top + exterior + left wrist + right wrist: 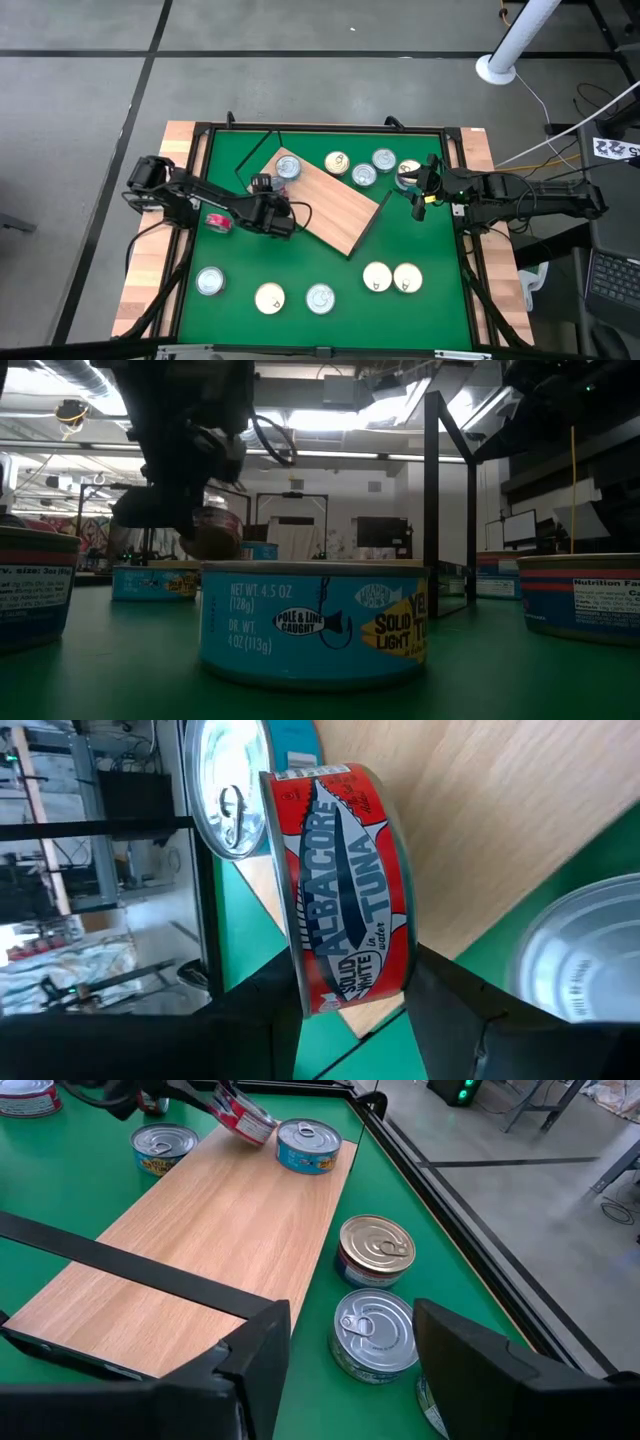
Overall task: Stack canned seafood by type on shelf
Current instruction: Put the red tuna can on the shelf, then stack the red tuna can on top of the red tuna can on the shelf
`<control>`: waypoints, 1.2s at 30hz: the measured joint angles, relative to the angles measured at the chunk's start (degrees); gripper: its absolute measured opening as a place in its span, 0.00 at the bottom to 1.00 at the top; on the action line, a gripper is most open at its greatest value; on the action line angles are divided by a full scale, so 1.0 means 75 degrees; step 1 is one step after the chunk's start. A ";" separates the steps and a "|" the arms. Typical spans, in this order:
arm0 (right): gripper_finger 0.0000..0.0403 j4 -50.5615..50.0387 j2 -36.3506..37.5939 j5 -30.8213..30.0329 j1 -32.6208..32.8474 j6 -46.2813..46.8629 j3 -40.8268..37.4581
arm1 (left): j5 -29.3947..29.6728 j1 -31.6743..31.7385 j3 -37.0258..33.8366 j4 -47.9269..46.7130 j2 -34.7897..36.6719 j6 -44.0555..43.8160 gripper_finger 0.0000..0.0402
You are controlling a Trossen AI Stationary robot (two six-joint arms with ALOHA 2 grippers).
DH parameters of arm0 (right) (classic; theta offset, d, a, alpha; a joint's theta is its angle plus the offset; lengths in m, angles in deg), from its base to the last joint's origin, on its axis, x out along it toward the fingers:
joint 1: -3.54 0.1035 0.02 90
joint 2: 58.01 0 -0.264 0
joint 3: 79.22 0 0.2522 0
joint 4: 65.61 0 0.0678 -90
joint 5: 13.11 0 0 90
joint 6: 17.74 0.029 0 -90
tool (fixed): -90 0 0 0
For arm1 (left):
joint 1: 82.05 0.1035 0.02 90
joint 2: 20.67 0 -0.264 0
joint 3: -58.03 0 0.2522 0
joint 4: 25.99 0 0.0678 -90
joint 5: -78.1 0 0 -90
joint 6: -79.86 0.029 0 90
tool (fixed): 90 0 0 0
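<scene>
The shelf (335, 210) lies askew on the green mat, with a blue tin (308, 1145) standing on its far left corner. My left gripper (265, 192) is over that corner, shut on a red albacore tin (350, 890), which is tipped on edge right beside the blue tin. My right gripper (350, 1380) hovers open at the far right, above a silver-lidded tin (375, 1330) and a gold-lidded one (376, 1248) that stand on the mat. Two more tins (384, 159) stand nearby. Several others (320, 298) sit along the near side. My left gripper pinches the red tin between its two fingers, one finger (260, 1020) on the flat face at the rim (300, 990), the other on the opposite flat face (408, 960). It comes slanting down from the table's left. The tin is tilted; whether its lower edge (262, 1135) touches the shelf I cannot tell.
Another red tin (218, 221) sits on the mat left of my left gripper, and a silver-lidded tin (163, 1148) stands by the shelf's near-left edge. A black frame (330, 128) borders the mat. The rest of the shelf's top (200, 1230) is bare.
</scene>
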 joint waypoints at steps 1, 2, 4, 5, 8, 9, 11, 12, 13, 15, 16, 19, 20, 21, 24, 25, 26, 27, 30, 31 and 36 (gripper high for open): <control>0.52 0.0001 -0.0001 0.0002 -0.0001 0.0000 -0.0001 | 0.0013 0.0023 0.0000 -0.0001 -0.0024 0.0097 0.39; 0.52 0.0000 -0.0001 0.0002 -0.0003 0.0000 -0.0002 | -0.0021 0.0049 -0.0003 0.0003 -0.0035 0.0200 0.40; 0.52 0.0001 -0.0001 0.0000 -0.0002 0.0000 -0.0002 | -0.0079 0.0104 -0.0003 0.0027 -0.0056 0.0399 0.42; 0.52 -0.0003 -0.0002 0.0002 -0.0003 0.0000 -0.0002 | -0.0113 0.0133 -0.0003 0.0012 -0.0062 0.0478 0.43; 0.52 -0.0015 0.0001 0.0002 -0.0003 0.0000 0.0000 | -0.0262 0.0186 -0.0003 -0.0007 -0.0064 0.0545 0.44; 0.52 -0.0036 0.0001 0.0002 0.0000 0.0000 -0.0002 | -0.0332 0.0202 -0.0003 -0.0002 -0.0064 0.0540 0.45; 0.52 -0.0035 0.0001 0.0002 -0.0003 0.0000 -0.0002 | -0.0449 0.0228 -0.0004 0.0000 -0.0064 0.0386 0.47; 0.52 -0.0038 0.0001 0.0002 0.0000 0.0000 -0.0002 | -0.0454 0.0231 -0.0006 -0.0002 -0.0064 0.0294 0.48; 0.52 -0.0035 0.0001 0.0002 0.0000 0.0000 -0.0002 | -0.0455 0.0233 -0.0006 0.0000 -0.0064 0.0202 0.49; 0.52 -0.0036 0.0001 0.0002 -0.0001 0.0000 -0.0002 | -0.0452 0.0230 -0.0006 0.0008 -0.0064 0.0124 0.52; 0.52 -0.0037 0.0001 0.0002 -0.0003 0.0000 -0.0002 | -0.0449 0.0230 -0.0006 0.0010 -0.0064 0.0078 0.53; 0.52 -0.0051 0.0001 0.0002 0.0000 0.0000 -0.0001 | -0.0446 0.0230 -0.0006 0.0013 -0.0064 -0.0147 0.58; 0.52 -0.0073 0.0001 0.0002 -0.0003 0.0000 -0.0002 | -0.0444 0.0230 -0.0006 0.0013 -0.0064 -0.0215 0.59; 0.52 -0.0100 0.0001 0.0002 -0.0001 0.0000 -0.0002 | -0.0443 0.0222 -0.0006 0.0012 -0.0064 -0.0252 0.60; 0.52 -0.0140 0.0001 0.0002 -0.0003 0.0000 -0.0002 | -0.0439 0.0140 0.0100 -0.0184 -0.0067 -0.0258 0.61; 0.52 -0.0137 0.0001 0.0002 -0.0002 0.0000 -0.0002 | -0.0437 0.0101 0.0165 -0.0272 -0.0067 -0.0265 0.61; 0.52 -0.0140 0.0001 0.0002 -0.0001 0.0000 -0.0002 | -0.0438 0.0054 0.0248 -0.0411 -0.0067 -0.0303 0.61; 0.52 -0.0140 0.0001 0.0002 -0.0002 0.0000 -0.0002 | -0.0438 0.0008 0.0323 -0.0535 -0.0067 -0.0375 0.61; 0.52 -0.0137 0.0001 0.0002 -0.0003 0.0000 -0.0002 | -0.0469 -0.0151 0.0714 -0.0946 -0.0067 -0.0771 0.60; 0.52 -0.0140 0.0001 0.0002 0.0000 0.0000 -0.0002 | -0.0558 -0.0199 0.0864 -0.1093 -0.0067 -0.0899 0.60; 0.52 -0.0137 0.0001 0.0002 0.0000 0.0000 -0.0002 | -0.1605 -0.0409 0.1646 -0.1777 -0.0067 -0.1707 0.60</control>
